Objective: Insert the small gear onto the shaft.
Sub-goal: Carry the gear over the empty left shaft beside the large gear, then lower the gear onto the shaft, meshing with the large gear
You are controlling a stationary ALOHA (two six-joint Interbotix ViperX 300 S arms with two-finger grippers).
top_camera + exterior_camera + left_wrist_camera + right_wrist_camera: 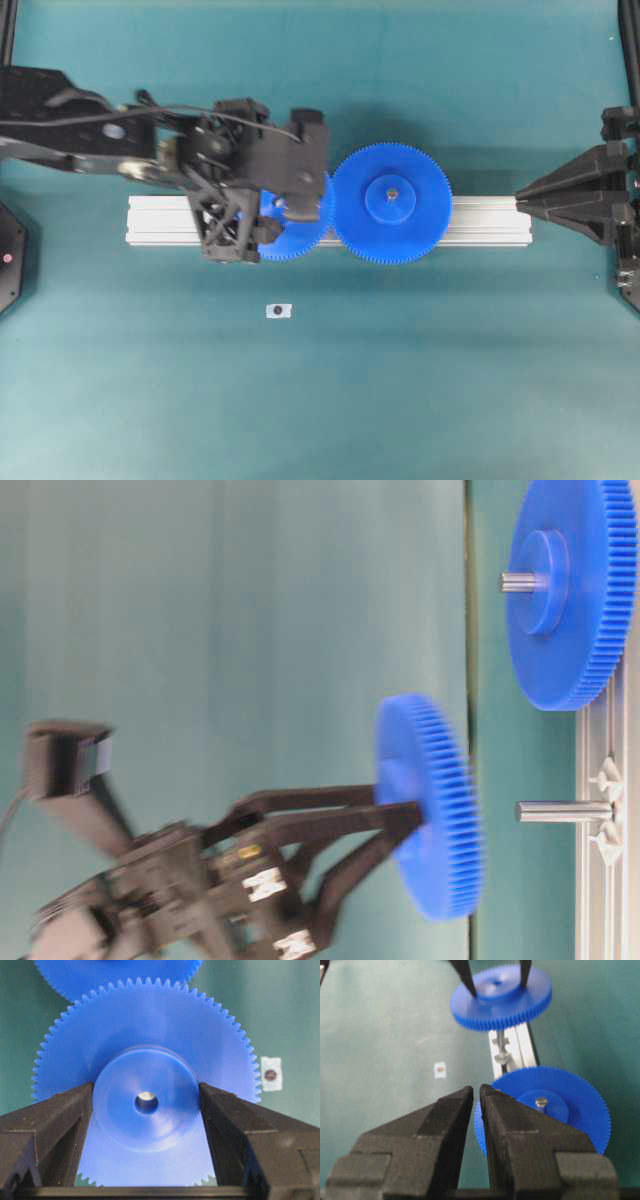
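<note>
Left gripper [146, 1110] is gripping small gear [146, 1095] by its hub, centre frame; lowering must be keeping bore aligned over shaft [563, 811].

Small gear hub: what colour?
Blue, same as the rest of the small gear; clearest in the left wrist view, between the left gripper fingers.

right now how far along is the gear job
Done: the big gear already sits on its own pin on the rail. In hand: the left pincer grips the small gear by its hub, held above the bare shaft, hole roughly lined up. Left: lower it onto the shaft and let go. The right pincer waits shut.
</note>
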